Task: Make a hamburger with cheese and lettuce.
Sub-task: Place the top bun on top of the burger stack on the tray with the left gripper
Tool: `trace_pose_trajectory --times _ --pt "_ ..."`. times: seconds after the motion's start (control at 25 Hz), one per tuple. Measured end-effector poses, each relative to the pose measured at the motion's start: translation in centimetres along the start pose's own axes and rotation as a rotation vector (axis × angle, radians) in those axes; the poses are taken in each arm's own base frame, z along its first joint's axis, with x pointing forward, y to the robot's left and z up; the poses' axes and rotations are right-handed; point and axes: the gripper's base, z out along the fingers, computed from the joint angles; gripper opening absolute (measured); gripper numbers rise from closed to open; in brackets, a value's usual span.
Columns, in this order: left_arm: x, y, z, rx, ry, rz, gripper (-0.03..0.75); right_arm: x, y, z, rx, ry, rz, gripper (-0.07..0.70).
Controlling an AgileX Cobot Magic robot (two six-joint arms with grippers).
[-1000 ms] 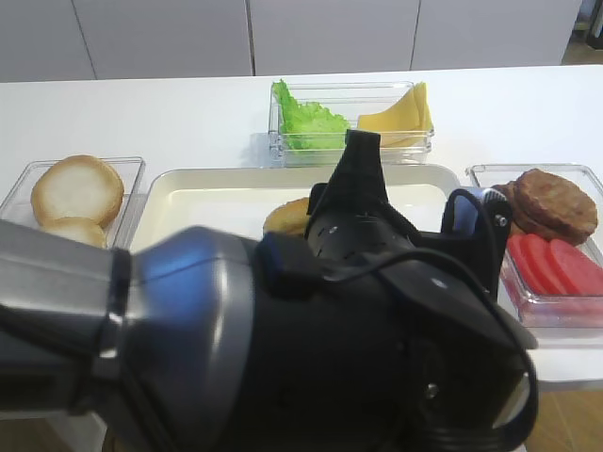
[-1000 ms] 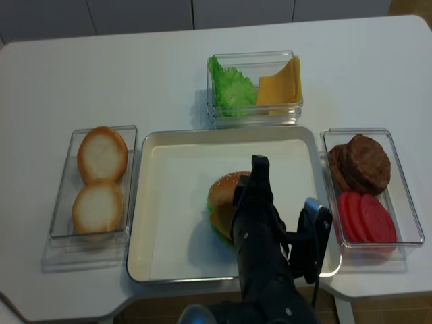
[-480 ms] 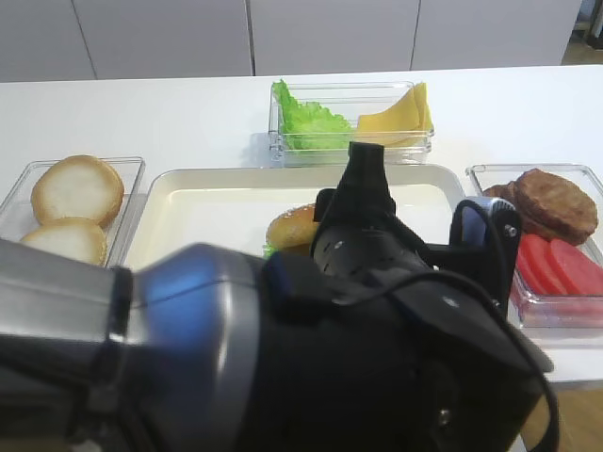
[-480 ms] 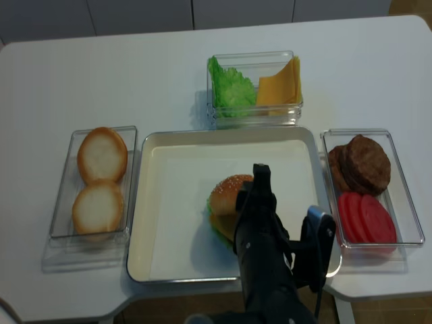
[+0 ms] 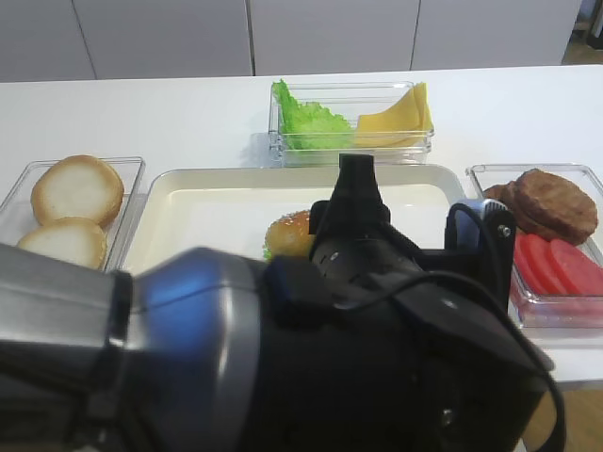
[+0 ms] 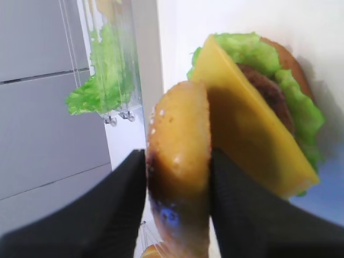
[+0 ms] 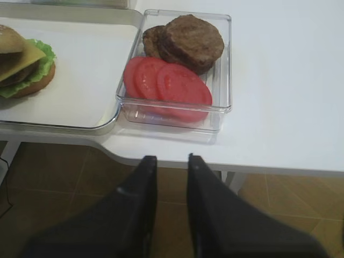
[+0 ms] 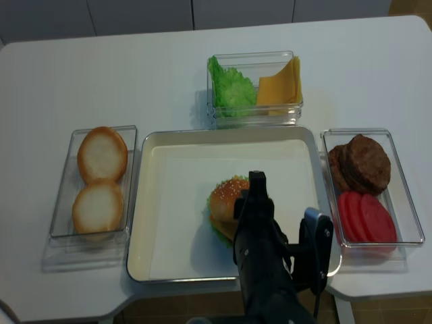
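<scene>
The hamburger [image 8: 226, 202] sits in the cream tray [image 8: 169, 169], front of middle. My left gripper [image 6: 177, 161] is part open around its sesame top bun [image 6: 180, 134], which lies against the square orange-yellow cheese [image 6: 247, 134]. Under the cheese are the dark patty [image 6: 266, 91] and the frilly lettuce [image 6: 301, 107]. In the realsense view one finger [image 8: 257, 179] stands at the burger's right side. The hamburger also shows in the right wrist view [image 7: 21, 64]. My right gripper [image 7: 171, 161] is open a little and empty. It hangs over the floor, in front of the table's front right edge.
A clear tub at the back holds a bushy lettuce bunch [image 8: 233, 88] and fanned cheese slices [image 8: 280, 84]. The left tub holds two pale bun halves [image 8: 101, 154]. The right tub holds patties [image 8: 364, 162] and tomato slices [image 8: 368, 219]. The left arm [image 5: 283, 358] fills the front of the first high view.
My left gripper has drawn slightly toward the tray's front and opened partway around the top bun, and the bun has settled lower on the stack.
</scene>
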Motion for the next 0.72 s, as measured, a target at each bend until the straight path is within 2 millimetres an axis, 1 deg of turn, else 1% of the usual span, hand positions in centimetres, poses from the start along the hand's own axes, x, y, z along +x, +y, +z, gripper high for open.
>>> trace_pose_trajectory --times 0.4,0.72 --pt "0.11 -0.26 0.00 0.028 0.013 -0.067 0.298 0.00 0.00 0.00 0.000 0.000 0.000 0.147" --pt "0.12 -0.28 0.00 0.030 0.014 -0.079 0.300 0.00 0.00 0.00 0.000 0.000 0.000 0.147"
